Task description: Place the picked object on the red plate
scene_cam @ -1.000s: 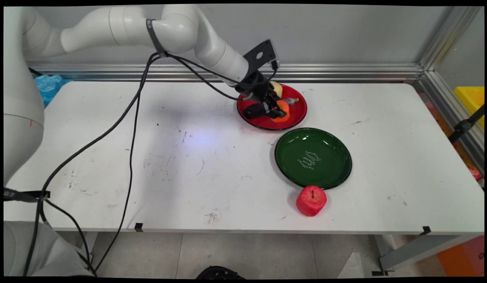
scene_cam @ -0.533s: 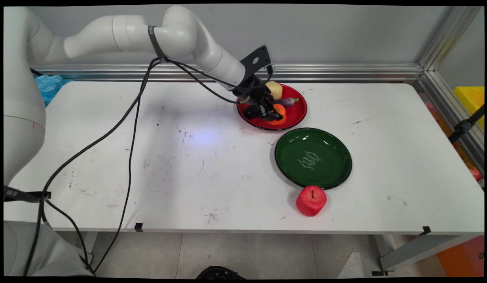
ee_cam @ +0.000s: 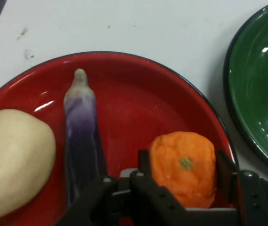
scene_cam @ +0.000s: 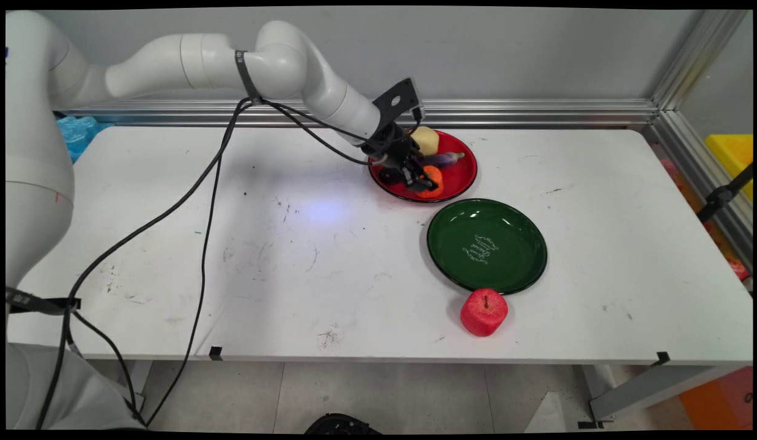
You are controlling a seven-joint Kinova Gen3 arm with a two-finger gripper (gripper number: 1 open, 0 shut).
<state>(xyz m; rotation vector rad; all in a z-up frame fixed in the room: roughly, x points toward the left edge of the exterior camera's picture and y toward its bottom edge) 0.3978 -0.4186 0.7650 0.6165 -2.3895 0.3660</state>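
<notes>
My black gripper point(scene_cam: 425, 179) is down in the red plate point(scene_cam: 463, 175) at the back of the table. It is shut on an orange mandarin point(scene_cam: 433, 181). The hand view has the mandarin point(ee_cam: 185, 165) wedged between the two fingers point(ee_cam: 144, 163), resting low over the red plate point(ee_cam: 138, 108). A purple eggplant point(ee_cam: 81, 127) lies just left of the mandarin, and a pale yellow potato-like fruit point(ee_cam: 14, 160) lies further left. From the main view the eggplant point(scene_cam: 443, 159) and the pale fruit point(scene_cam: 427, 140) sit behind the gripper.
A green plate point(scene_cam: 518, 227) with white lettering lies just in front and right of the red one; its rim point(ee_cam: 228, 89) shows in the hand view. A red apple point(scene_cam: 483, 312) stands by the green plate's near edge. Black cables hang from the arm over the table's left half.
The gripper has sunk a little and shifted left and toward the near side within the red plate, and the mandarin has gone along with it.
</notes>
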